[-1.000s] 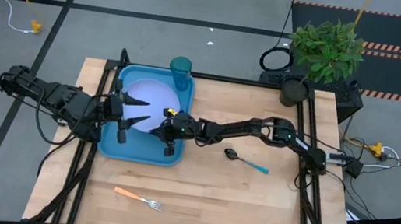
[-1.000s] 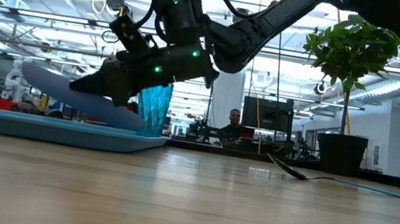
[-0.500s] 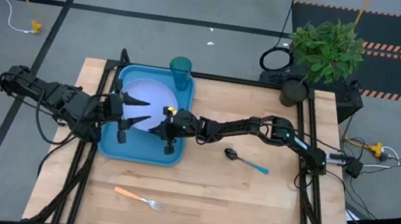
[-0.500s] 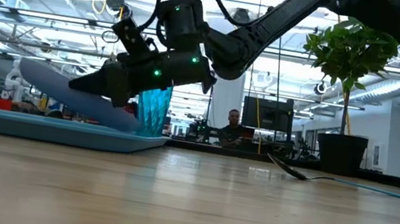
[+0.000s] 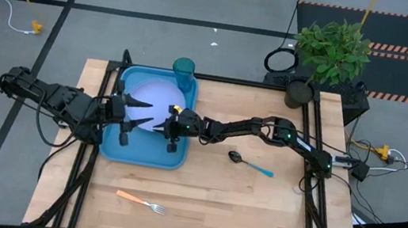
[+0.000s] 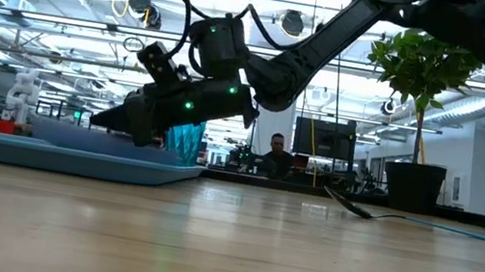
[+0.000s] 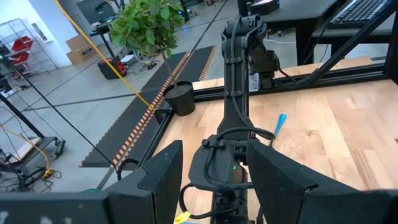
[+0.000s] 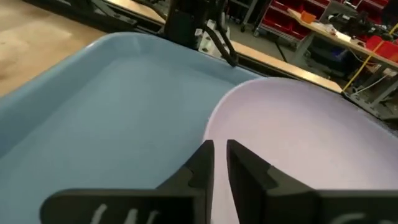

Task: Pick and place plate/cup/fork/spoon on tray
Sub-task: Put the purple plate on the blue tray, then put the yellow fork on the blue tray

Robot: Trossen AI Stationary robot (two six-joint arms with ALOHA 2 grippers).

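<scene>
The pale lavender plate point(image 5: 151, 94) lies flat in the blue tray point(image 5: 134, 154). The teal cup point(image 5: 183, 71) stands in the tray's far right corner. My right gripper point(image 5: 161, 125) reaches in from the table's right to the plate's near right rim, its fingers almost together. My left gripper point(image 5: 134, 112) is open and empty over the tray's left side. The orange-handled fork point(image 5: 140, 201) lies near the table's front edge. The blue-handled spoon point(image 5: 249, 163) lies right of the tray. My right gripper has the plate's near right rim point(image 8: 209, 132) in the narrow gap between its fingers. One finger point(image 8: 245, 165) stands over the plate's inside, the other point(image 8: 200, 163) outside it over the tray floor. The fingers slant down from the table's right. The plate point(image 6: 77, 134) rests flat in the tray.
A potted plant point(image 5: 331, 52) stands at the table's far right corner. Bare wood lies between the tray, the spoon and the fork. My two grippers face each other closely over the tray. A person sits in the room beyond the table point(image 6: 277, 151).
The plate was tilted with one side raised above the tray; that side has come down and the plate now lies flat. My right gripper has gone down with it and a little toward the table's far side.
</scene>
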